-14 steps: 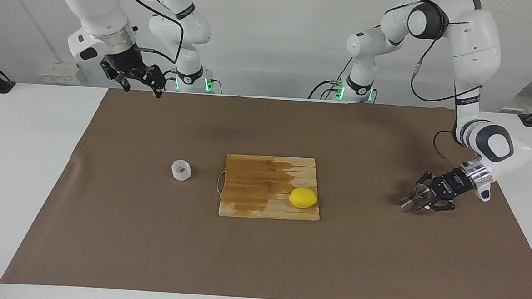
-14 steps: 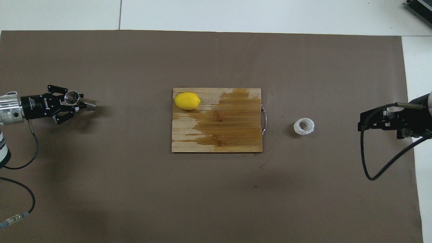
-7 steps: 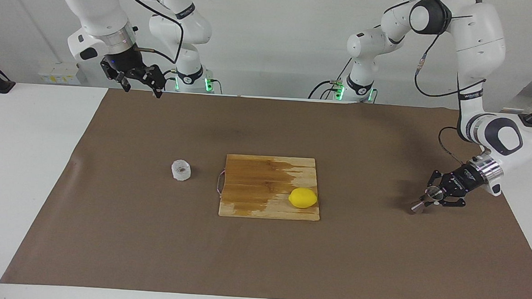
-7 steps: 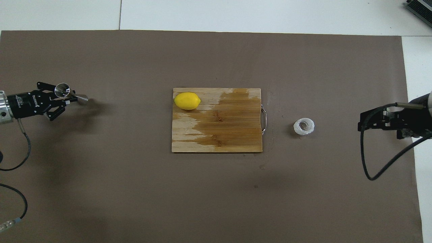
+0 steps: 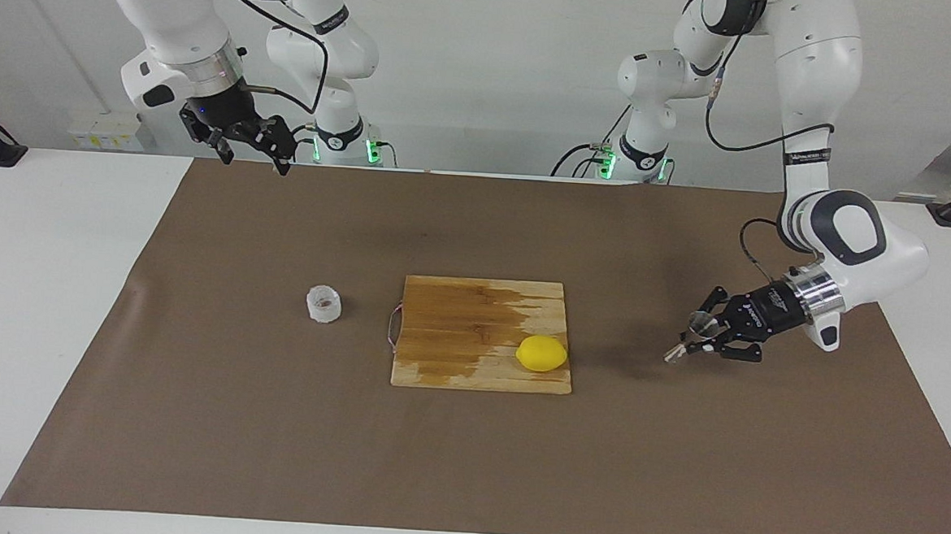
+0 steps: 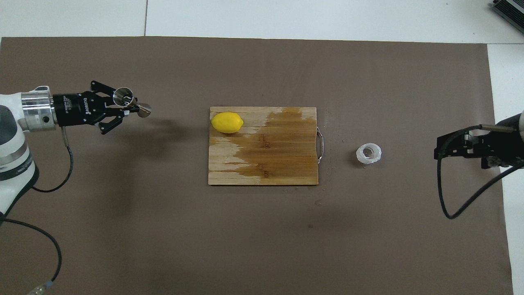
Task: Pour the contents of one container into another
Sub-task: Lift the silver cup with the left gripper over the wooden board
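Observation:
The translucent white plastic cup (image 5: 324, 303) stands on the brown mat beside the cutting board's handle, toward the right arm's end; it also shows in the overhead view (image 6: 369, 153). The shiny steel jigger (image 5: 677, 352) (image 6: 123, 95) is tilted in my left gripper (image 5: 696, 337) (image 6: 129, 107). That gripper is shut on it and holds it above the mat, between the board and the left arm's end of the table. My right gripper (image 5: 255, 162) (image 6: 450, 148) is open and empty, raised over the mat's edge at the right arm's end, waiting.
A wooden cutting board (image 5: 456, 323) (image 6: 282, 164) lies mid-table with a yellow lemon (image 5: 542, 353) (image 6: 227, 122) on its corner toward the left arm. A brown mat (image 5: 465, 462) covers most of the white table.
My left gripper has carried the jigger sideways toward the cutting board, after a small drift away from it. The right arm and the cup have not moved.

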`<action>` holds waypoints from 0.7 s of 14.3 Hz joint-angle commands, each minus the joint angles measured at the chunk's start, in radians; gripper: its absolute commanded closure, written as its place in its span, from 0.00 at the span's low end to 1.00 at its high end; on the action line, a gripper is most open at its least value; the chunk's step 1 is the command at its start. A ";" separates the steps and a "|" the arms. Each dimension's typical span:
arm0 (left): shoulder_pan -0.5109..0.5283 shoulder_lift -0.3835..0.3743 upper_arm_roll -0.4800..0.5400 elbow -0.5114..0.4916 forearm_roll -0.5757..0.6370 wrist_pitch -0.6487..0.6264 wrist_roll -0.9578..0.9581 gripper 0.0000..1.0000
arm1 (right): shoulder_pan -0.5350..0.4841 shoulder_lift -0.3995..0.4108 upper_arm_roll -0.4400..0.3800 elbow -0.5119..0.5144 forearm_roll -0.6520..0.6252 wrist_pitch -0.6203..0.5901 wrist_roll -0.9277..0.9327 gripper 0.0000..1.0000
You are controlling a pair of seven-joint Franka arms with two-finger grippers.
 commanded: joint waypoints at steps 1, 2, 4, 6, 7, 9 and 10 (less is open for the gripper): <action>-0.106 -0.058 0.016 -0.040 -0.045 0.077 -0.080 1.00 | -0.015 -0.001 0.005 0.006 0.028 0.002 -0.022 0.00; -0.137 -0.067 0.016 -0.042 -0.073 0.088 -0.090 1.00 | -0.015 -0.001 0.005 0.006 0.028 0.002 -0.022 0.00; -0.218 -0.082 0.016 -0.042 -0.084 0.168 -0.142 1.00 | -0.015 -0.001 0.005 0.006 0.028 0.004 -0.022 0.00; -0.292 -0.082 0.015 -0.046 -0.136 0.259 -0.191 1.00 | -0.015 -0.001 0.005 0.006 0.028 0.003 -0.022 0.00; -0.323 -0.084 0.015 -0.063 -0.165 0.297 -0.203 1.00 | -0.015 -0.001 0.005 0.006 0.028 0.002 -0.022 0.00; -0.366 -0.095 0.010 -0.101 -0.246 0.359 -0.203 1.00 | -0.015 -0.001 0.005 0.006 0.028 0.002 -0.022 0.00; -0.404 -0.095 0.010 -0.109 -0.265 0.405 -0.200 1.00 | -0.015 -0.001 0.005 0.006 0.028 0.002 -0.022 0.00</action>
